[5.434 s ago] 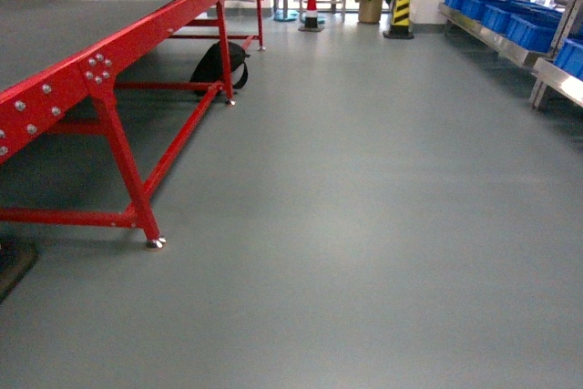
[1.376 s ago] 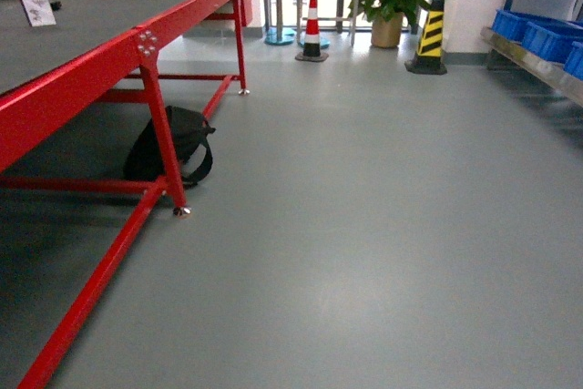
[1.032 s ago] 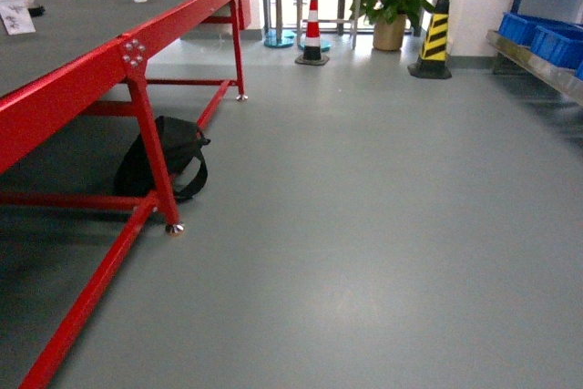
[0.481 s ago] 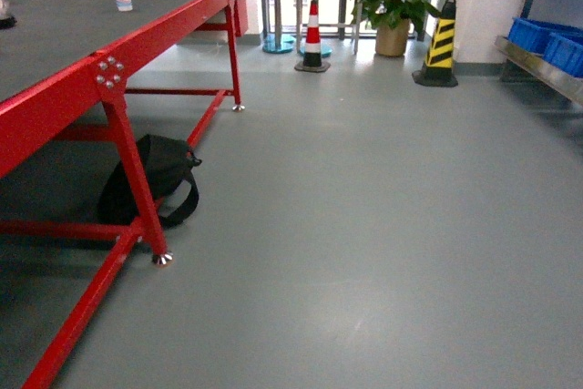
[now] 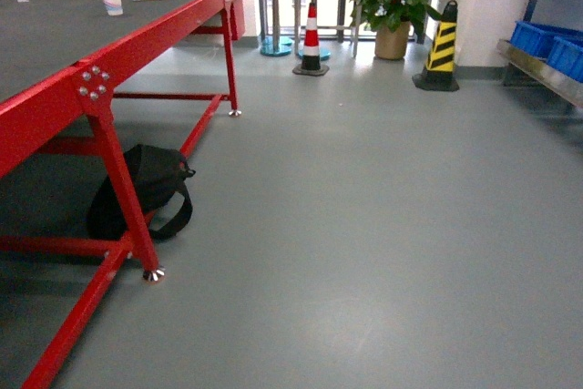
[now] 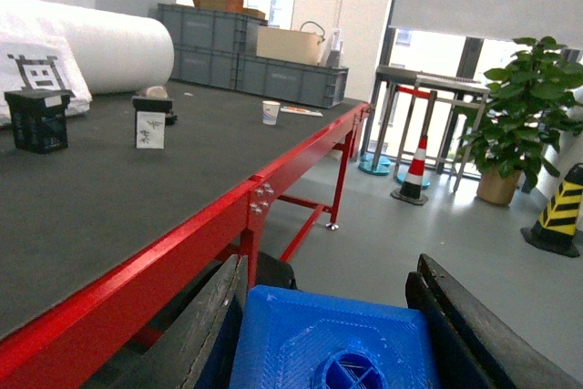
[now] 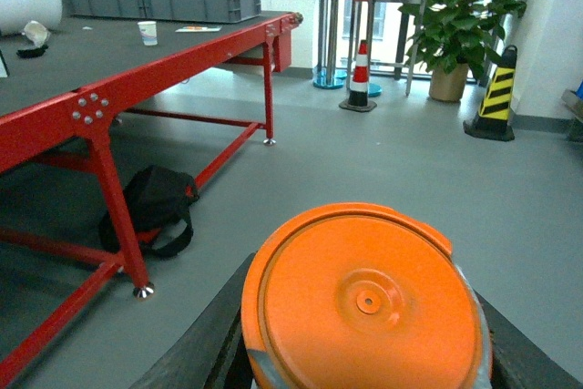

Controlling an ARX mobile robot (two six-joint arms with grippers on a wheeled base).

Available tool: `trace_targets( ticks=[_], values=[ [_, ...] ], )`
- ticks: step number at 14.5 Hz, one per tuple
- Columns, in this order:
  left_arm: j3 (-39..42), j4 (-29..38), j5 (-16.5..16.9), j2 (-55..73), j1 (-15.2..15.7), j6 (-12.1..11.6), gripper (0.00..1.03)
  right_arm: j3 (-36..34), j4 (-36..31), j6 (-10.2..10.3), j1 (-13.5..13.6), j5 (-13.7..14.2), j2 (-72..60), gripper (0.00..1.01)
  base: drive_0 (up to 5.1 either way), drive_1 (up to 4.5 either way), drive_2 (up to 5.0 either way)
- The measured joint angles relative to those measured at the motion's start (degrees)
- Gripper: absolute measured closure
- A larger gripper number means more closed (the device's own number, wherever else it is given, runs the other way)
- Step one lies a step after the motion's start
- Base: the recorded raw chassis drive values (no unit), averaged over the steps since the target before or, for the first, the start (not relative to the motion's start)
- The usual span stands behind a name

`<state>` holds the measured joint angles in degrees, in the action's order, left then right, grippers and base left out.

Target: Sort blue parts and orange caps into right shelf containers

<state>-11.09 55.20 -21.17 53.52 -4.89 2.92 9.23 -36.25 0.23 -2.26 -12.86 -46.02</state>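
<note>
Here the left gripper (image 6: 328,334) clamps a blue part (image 6: 332,343), the right gripper (image 7: 364,316) an orange cap (image 7: 364,302); blue crates (image 5: 549,43) shelved

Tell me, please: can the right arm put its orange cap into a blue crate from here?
Probably not yet. The right pincer holds the orange cap, but the blue crates sit on a shelf far across open floor.

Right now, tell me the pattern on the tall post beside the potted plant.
Yellow and black diagonal stripes; clearest in the head view.
</note>
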Motion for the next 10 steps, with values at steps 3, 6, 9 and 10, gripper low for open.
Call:
trace_targets(
  ticks=[3, 6, 9, 10],
  values=[
    [0.0, 0.0, 0.0, 0.0, 0.0, 0.0, 0.56, 0.0, -0.3, 0.0, 0.0, 0.0, 0.0, 0.57, 0.0, 4.28, -4.2],
    [0.0, -0.1, -0.1, 0.0, 0.0, 0.0, 0.56, 0.0, -0.2, 0.0, 0.0, -0.1, 0.0, 0.57, 0.0, 4.27, -4.2],
    [0.0, 0.0, 0.0, 0.0, 0.0, 0.0, 0.56, 0.0, -0.2, 0.0, 0.0, -0.1, 0.0, 0.57, 0.1, 4.38, -4.1],
    [0.0, -0.1, 0.0, 0.0, 0.0, 0.0, 0.56, 0.0, 0.0, 0.0, 0.0, -0.1, 0.0, 0.57, 0.2, 4.42, -4.1]
  ],
)
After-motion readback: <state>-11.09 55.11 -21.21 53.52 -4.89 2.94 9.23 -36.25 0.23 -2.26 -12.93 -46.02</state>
